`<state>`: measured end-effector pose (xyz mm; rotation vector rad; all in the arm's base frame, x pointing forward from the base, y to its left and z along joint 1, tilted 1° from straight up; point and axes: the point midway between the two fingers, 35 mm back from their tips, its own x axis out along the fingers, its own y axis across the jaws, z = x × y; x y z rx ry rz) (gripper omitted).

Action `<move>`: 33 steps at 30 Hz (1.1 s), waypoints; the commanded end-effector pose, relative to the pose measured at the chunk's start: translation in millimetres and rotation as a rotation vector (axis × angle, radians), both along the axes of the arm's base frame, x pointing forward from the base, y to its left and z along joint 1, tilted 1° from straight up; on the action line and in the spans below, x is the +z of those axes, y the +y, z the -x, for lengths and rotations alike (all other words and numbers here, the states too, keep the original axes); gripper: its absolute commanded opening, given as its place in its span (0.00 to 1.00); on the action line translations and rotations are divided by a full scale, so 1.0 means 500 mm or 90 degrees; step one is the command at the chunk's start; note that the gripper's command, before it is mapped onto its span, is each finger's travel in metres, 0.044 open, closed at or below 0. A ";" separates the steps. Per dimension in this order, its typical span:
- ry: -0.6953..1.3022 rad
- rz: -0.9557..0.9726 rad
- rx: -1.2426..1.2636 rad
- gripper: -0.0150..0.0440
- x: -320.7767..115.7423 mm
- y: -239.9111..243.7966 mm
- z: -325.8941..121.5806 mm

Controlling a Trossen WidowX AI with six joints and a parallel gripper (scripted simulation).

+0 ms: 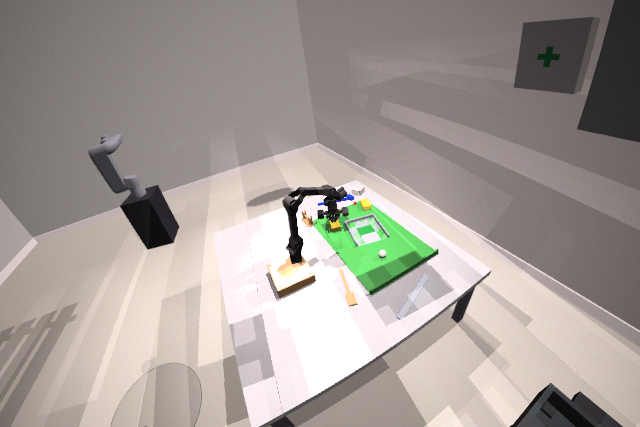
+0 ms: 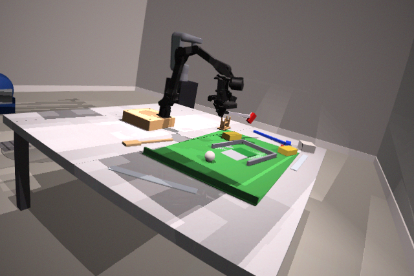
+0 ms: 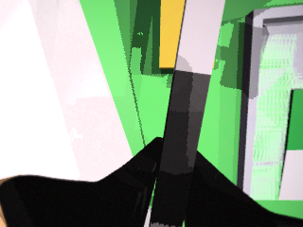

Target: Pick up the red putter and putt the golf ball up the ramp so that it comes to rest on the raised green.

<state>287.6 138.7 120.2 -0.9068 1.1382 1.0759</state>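
Note:
The red putter's head [image 2: 251,117] hangs in the air beyond the gripper. Its pale shaft [image 3: 199,33] and dark grip [image 3: 186,109] cross the wrist view. My gripper [image 1: 333,219] [image 2: 220,114] [image 3: 170,145] is shut on the putter's grip, above the table near the mat's far left corner. The white golf ball [image 1: 382,253] [image 2: 209,156] rests on the green mat [image 1: 356,264] [image 2: 180,156], well away from the putter. The raised green [image 1: 366,230] [image 2: 248,152] lies inside grey rails, with the pale ramp [image 1: 371,237] [image 2: 233,154] on its ball side. In the top view the putter's head is hidden.
A wooden stand [image 1: 308,219] [image 2: 224,125] is near the gripper. Yellow blocks [image 1: 334,226] [image 2: 287,150] sit on the mat. A blue putter [image 1: 350,198] [image 2: 270,137] and a pale block [image 1: 357,190] [image 2: 306,146] lie beyond. A wooden paddle [image 1: 351,298] [image 2: 132,143] lies beside the mat.

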 end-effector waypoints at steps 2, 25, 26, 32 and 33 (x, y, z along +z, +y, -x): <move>0.000 0.007 -0.075 0.25 0.008 -0.055 -0.027; 0.024 0.049 -0.349 0.25 0.015 -0.291 -0.064; 0.026 0.049 -0.366 0.25 0.015 -0.303 -0.064; 0.039 0.052 -0.463 0.25 0.019 -0.373 -0.061; 0.041 0.052 -0.479 0.25 0.020 -0.384 -0.060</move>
